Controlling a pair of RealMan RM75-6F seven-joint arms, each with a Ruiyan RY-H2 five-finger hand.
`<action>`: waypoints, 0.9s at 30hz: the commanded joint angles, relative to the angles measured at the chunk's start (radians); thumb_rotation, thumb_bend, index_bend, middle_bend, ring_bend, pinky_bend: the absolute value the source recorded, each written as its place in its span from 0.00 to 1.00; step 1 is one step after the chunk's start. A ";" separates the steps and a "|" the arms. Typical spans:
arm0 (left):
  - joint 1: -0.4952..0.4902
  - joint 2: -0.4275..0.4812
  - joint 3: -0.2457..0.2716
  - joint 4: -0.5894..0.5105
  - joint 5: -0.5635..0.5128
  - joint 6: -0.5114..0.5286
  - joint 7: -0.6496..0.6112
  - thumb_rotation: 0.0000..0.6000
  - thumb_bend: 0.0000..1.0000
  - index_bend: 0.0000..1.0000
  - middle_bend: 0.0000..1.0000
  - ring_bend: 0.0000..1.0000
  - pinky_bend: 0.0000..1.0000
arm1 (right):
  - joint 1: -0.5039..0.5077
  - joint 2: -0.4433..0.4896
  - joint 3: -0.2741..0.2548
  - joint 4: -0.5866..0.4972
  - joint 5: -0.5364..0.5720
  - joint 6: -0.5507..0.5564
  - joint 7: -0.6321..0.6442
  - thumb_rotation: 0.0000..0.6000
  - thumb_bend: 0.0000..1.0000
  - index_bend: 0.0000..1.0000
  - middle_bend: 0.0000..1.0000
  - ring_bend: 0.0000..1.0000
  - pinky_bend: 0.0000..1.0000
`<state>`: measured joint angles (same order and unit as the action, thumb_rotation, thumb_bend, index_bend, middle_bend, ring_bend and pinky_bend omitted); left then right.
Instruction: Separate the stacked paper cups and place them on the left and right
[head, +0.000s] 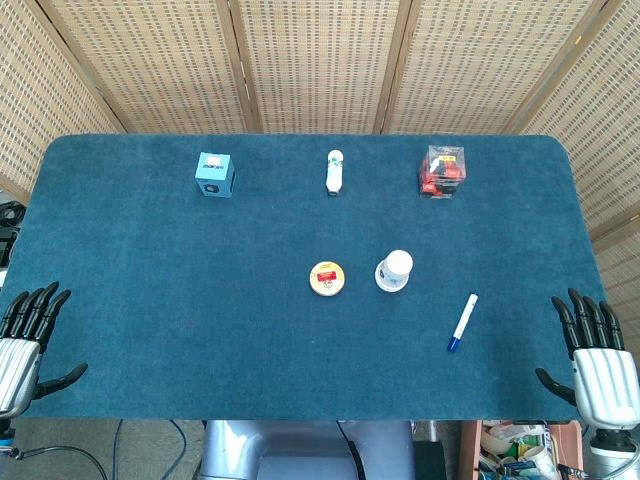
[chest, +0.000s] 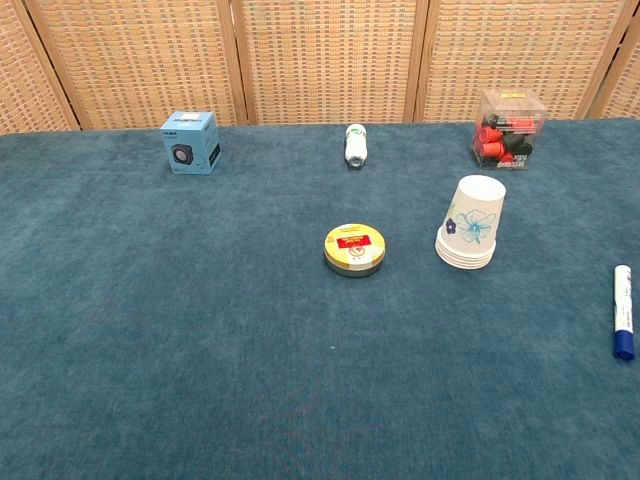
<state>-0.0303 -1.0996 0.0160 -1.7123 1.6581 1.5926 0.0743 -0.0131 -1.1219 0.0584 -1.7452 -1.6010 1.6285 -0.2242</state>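
One stack of cups (chest: 470, 225) stands upside down on the table (head: 150, 300), right of centre, just right of one round tin (chest: 354, 249). How many cups are nested cannot be told exactly. Along the far edge sit one blue box (head: 214, 174), one white bottle (head: 335, 171) lying down and one clear case (head: 442, 171) of red parts. One marker (head: 462, 322) lies near the right hand (head: 598, 365). The left hand (head: 25, 345) and right hand rest at the near corners, fingers apart, holding nothing.
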 joint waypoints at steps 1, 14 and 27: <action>0.001 -0.001 -0.001 0.000 -0.001 0.001 0.001 1.00 0.16 0.00 0.00 0.00 0.00 | 0.000 0.001 0.001 0.000 0.000 0.001 0.004 1.00 0.00 0.00 0.00 0.00 0.00; -0.016 -0.017 -0.027 0.010 -0.033 -0.019 0.030 1.00 0.17 0.00 0.00 0.00 0.00 | 0.107 0.076 0.021 -0.023 -0.012 -0.153 0.159 1.00 0.00 0.00 0.01 0.00 0.02; -0.056 -0.050 -0.071 0.023 -0.155 -0.105 0.072 1.00 0.17 0.00 0.00 0.00 0.00 | 0.548 -0.034 0.220 0.027 0.383 -0.705 0.093 1.00 0.08 0.11 0.17 0.04 0.12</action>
<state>-0.0833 -1.1458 -0.0512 -1.6890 1.5112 1.4940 0.1400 0.4208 -1.0848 0.2188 -1.7615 -1.3427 1.0235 -0.0792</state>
